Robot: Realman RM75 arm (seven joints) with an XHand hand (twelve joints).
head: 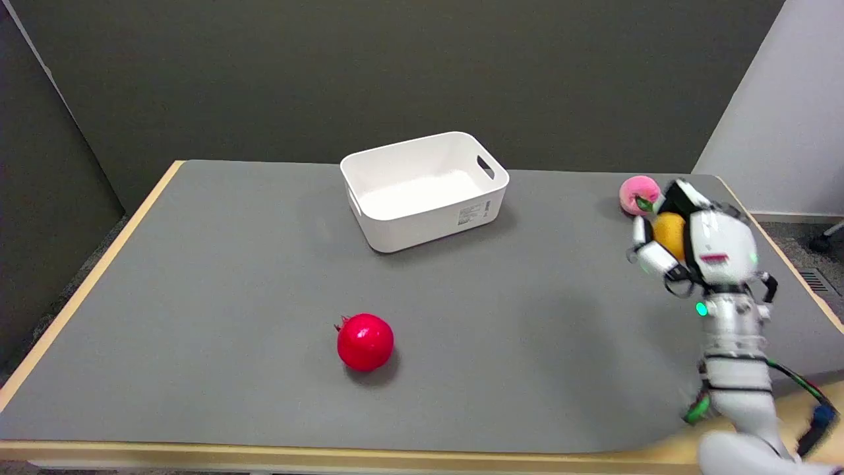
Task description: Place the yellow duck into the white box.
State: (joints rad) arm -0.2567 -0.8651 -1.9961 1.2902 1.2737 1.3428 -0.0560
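Yellow duck point(669, 234) sat clamped in my right hand's point(692, 247) curled fingers, well right of the white box point(425, 191), beside a pink fruit point(638, 194); grasp looked done, next I needed a leftward carry over its rim.

A small white label point(473, 213) sits on the near side wall of the white box point(422, 221), close to its right corner. It carries dark print, too small to read. No other lettering or number can be read.
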